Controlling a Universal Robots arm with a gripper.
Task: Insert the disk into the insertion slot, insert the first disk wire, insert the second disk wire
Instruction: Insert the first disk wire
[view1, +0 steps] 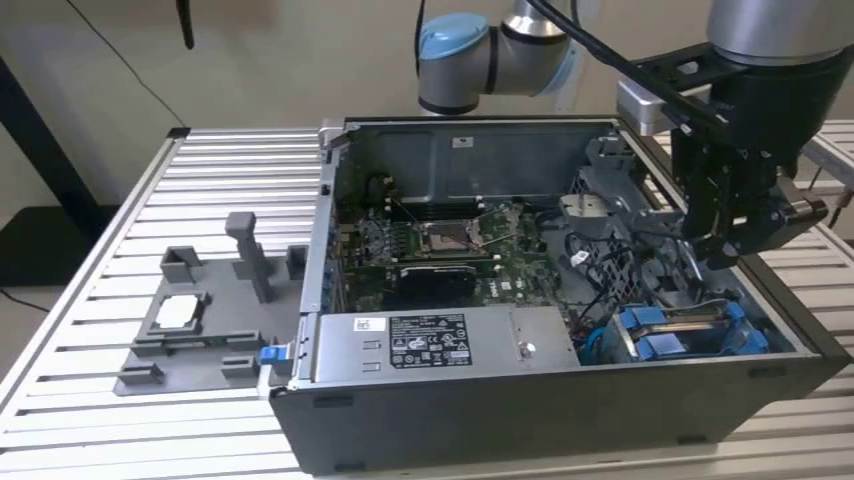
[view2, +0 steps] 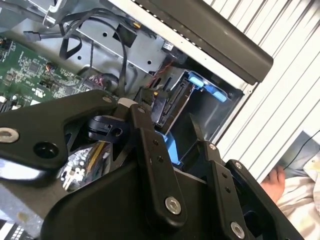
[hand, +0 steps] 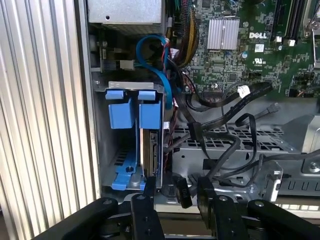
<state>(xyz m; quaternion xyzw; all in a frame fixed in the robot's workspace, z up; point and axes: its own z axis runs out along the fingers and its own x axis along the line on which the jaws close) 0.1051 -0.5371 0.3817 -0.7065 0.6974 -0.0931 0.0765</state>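
As the blue-framed silver disk (hand: 150, 150) sits in its grey metal slot (hand: 102, 150), spread fingers (hand: 148, 200) flank a black wire connector (hand: 182, 192); likely first-wire step, needing a grip.

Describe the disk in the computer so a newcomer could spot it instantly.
Inside the dark grey computer case, look to the corner at the exterior view's lower right, where a metal drive cage carries two blue tabs. The disk sits behind one tab, connector edge showing; the neighbouring bay looks empty.
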